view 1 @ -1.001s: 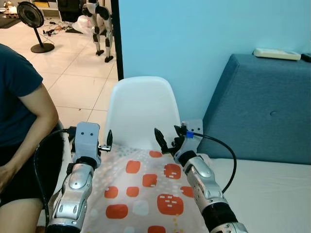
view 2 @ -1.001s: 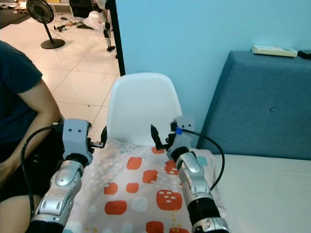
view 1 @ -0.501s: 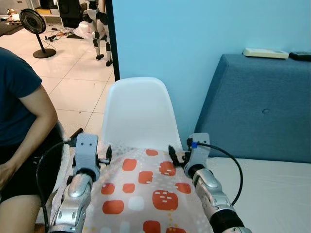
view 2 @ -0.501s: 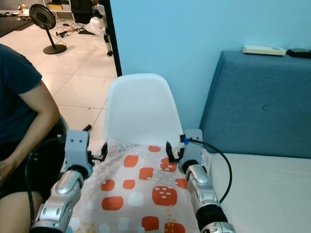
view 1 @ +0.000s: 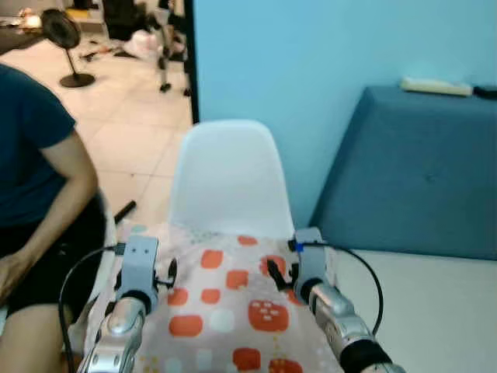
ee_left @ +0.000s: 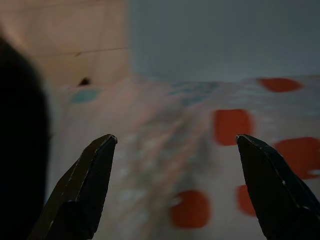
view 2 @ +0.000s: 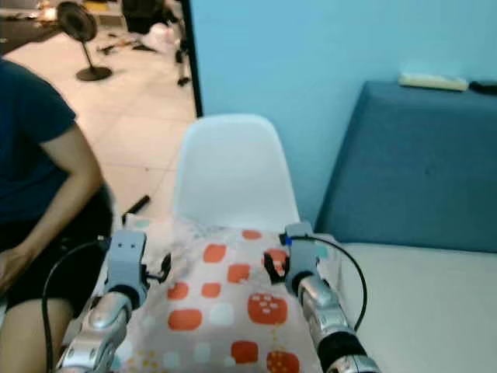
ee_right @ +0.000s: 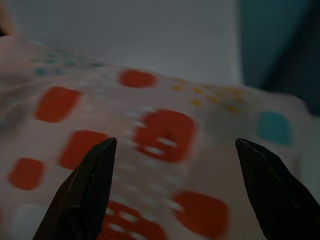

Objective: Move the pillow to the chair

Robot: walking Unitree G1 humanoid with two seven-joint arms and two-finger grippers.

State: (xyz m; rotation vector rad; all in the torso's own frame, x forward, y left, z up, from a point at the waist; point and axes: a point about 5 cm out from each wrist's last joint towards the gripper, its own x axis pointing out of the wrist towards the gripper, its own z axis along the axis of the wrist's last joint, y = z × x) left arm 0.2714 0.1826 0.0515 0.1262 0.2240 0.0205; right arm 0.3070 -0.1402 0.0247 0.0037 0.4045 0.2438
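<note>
pillow (view 1: 233, 307) on white chair (view 1: 227, 175), both end effectors apart, w/ person (view 1: 35, 179) left

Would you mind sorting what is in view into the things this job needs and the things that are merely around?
For the job:
- pillow, on the seat
- white chair
- left gripper, open
- right gripper, open

Just around:
- blue sofa
- seated person
- standing fan
- white remote on the sofa back
</note>
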